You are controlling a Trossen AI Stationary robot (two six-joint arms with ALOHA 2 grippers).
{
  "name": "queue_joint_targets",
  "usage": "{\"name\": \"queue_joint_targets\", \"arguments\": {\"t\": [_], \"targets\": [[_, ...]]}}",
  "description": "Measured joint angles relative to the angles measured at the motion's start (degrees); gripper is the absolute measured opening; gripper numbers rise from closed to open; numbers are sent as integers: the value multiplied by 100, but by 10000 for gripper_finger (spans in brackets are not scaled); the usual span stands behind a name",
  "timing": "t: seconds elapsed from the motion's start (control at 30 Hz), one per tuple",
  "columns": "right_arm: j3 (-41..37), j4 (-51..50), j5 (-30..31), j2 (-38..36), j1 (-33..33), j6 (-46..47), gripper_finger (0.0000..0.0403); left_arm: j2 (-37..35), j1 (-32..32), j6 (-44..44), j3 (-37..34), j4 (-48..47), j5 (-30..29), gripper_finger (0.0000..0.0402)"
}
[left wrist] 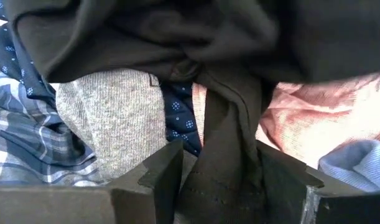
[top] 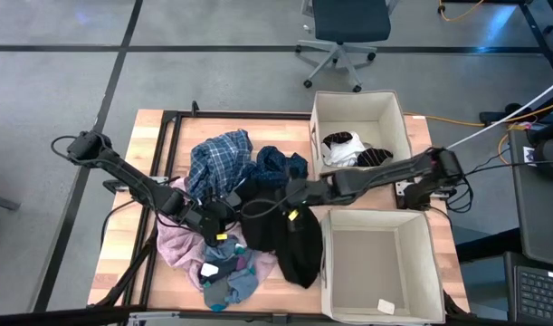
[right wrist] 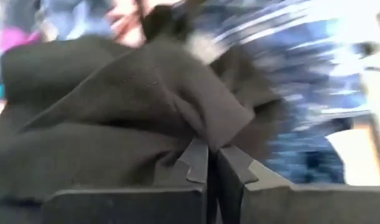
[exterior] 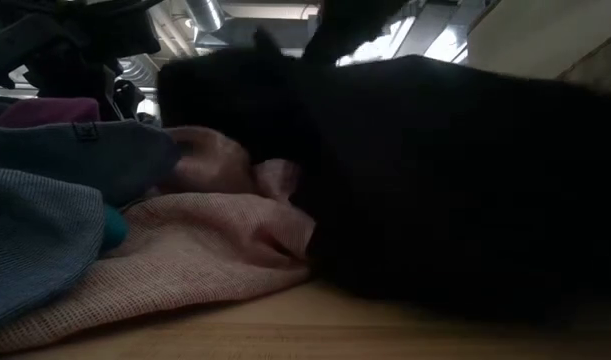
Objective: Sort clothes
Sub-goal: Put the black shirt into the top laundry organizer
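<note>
The clothes lie heaped mid-table: a blue plaid piece [top: 217,158], a navy dotted one [top: 281,165], a pale pink one [top: 176,244] and a grey-teal one [top: 226,276] at the near edge. A black garment [top: 276,235] lies across the pile beside the near bin. My right gripper [top: 290,195] reaches in from the right, shut at this garment's far end. My left gripper [top: 220,220] stands open low over the pile's middle. A strand of the black garment [left wrist: 221,143] passes between its fingers. My left gripper's open fingers [left wrist: 168,174] stand on either side of a bunched strand of the black garment [left wrist: 224,162] that fills the gap between them. I cannot tell whether they pinch it. My right gripper pinches a peaked fold of the black garment [right wrist: 199,140] at its fingertips [right wrist: 196,158], slanting down from the table's right. The rest of the garment spreads away below the fold, over the pile.
Two square beige bins stand at the table's right: the far bin [top: 317,136] holds white and striped clothing [top: 353,149], and the near bin [top: 328,272] holds a small white scrap [top: 386,306]. An office chair [top: 348,27] stands beyond the far edge.
</note>
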Motion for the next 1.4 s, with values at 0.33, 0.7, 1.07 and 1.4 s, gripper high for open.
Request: {"name": "queue_joint_targets", "arguments": {"t": [0.33, 0.7, 1.07, 1.4], "targets": [[0, 329, 1666, -1361, -35, -844, 7, 0, 0, 73, 2, -2, -76, 172], [2, 1204, 2421, -2579, -646, -2248, 11, 0, 0, 105, 2, 2, -94, 172], [2, 2941, 2475, -3194, -1633, -4510, 12, 0, 0, 109, 2, 0, -96, 172], [1120, 3595, 2690, -3145, -2435, -6315, 15, 0, 0, 123, 2, 2, -96, 172]]}}
